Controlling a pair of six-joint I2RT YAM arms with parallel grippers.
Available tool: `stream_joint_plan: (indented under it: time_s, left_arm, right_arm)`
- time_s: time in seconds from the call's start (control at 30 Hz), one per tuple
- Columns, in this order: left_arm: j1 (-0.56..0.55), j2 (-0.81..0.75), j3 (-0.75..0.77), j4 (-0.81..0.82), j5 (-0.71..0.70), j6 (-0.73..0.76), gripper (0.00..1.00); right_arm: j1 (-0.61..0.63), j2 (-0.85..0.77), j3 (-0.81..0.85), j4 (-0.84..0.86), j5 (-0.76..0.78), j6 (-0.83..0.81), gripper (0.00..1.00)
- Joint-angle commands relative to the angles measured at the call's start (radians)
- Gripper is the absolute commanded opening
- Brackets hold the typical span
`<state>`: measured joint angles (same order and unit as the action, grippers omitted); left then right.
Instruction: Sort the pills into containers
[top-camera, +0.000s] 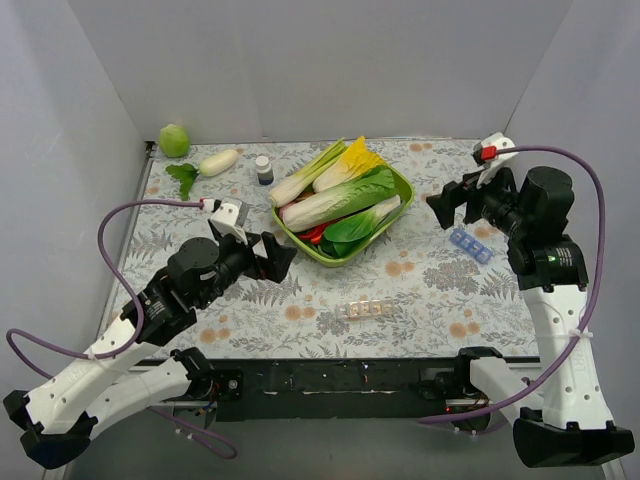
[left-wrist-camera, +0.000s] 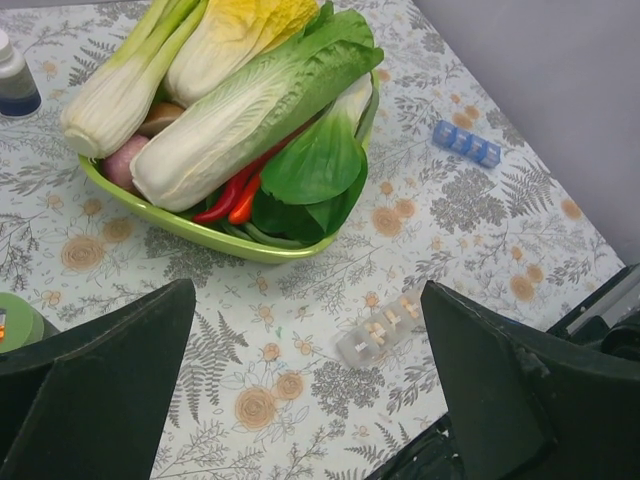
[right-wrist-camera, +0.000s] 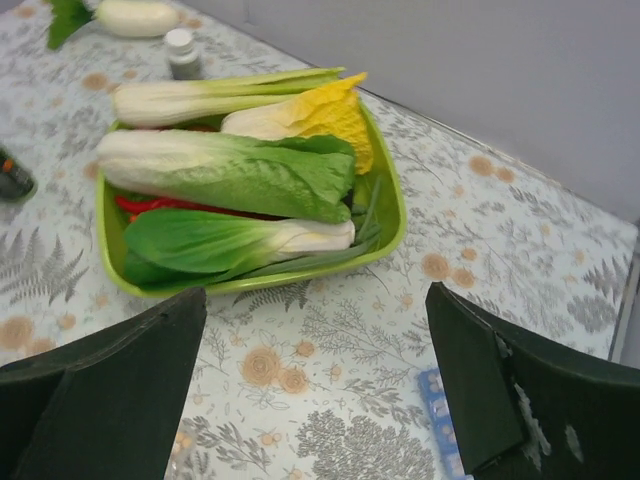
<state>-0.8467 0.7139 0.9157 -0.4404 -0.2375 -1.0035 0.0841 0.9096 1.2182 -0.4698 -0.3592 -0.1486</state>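
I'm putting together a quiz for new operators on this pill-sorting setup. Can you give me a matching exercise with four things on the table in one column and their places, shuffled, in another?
Things:
1. whitish pill strip
2. blue pill strip
3. small bottle
4. green bowl

Places (top view):
A. right side, to the right of the bowl
B. at the back, just left of the bowl
C. centre, holding vegetables
D. towards the near edge, in front of the bowl

Pairs: 1-D, 2-A, 3-B, 4-C

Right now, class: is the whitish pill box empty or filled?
Partly filled: small pale pieces show inside the whitish pill box, seen from the left wrist.
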Motion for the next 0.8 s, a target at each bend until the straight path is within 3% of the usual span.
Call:
stream_joint_plan:
  time_s: [0.0,0.1,0.13,0.23,0.33,0.5,0.77]
  left_arm:
    - [0.005,-0.016,-0.06,0.028,0.029,0.034,0.98]
    - [0.005,-0.016,-0.106,0.052,0.046,0.039,0.98]
    - [0.005,-0.019,-0.119,0.066,0.044,0.037,0.98]
    - [0.005,-0.036,-0.178,0.115,0.049,0.039,0.98]
    - [0.005,-0.044,-0.25,0.182,0.113,0.068,0.98]
    - [0.005,-0.013,-0.374,0.281,0.332,0.149,0.98]
    - [0.001,-0.005,-0.532,0.523,0.584,0.334,0.98]
  right_arm:
    - [-0.006,-0.014,-0.035,-0.047,-0.344,-0.281,0.98]
    - [-0.006,0.014,-0.083,-0.24,-0.612,-0.657,0.97]
    - [-0.006,0.02,-0.101,-0.265,-0.639,-0.701,0.96]
    - [0.008,0.011,-0.224,-0.271,-0.65,-0.865,0.98]
    - [0.084,0.005,-0.342,-0.277,-0.552,-1.047,0.98]
    - [0.187,0.069,-0.469,-0.233,-0.368,-1.144,0.98]
    - [0.374,0.224,-0.566,-0.075,-0.245,-1.129,0.96]
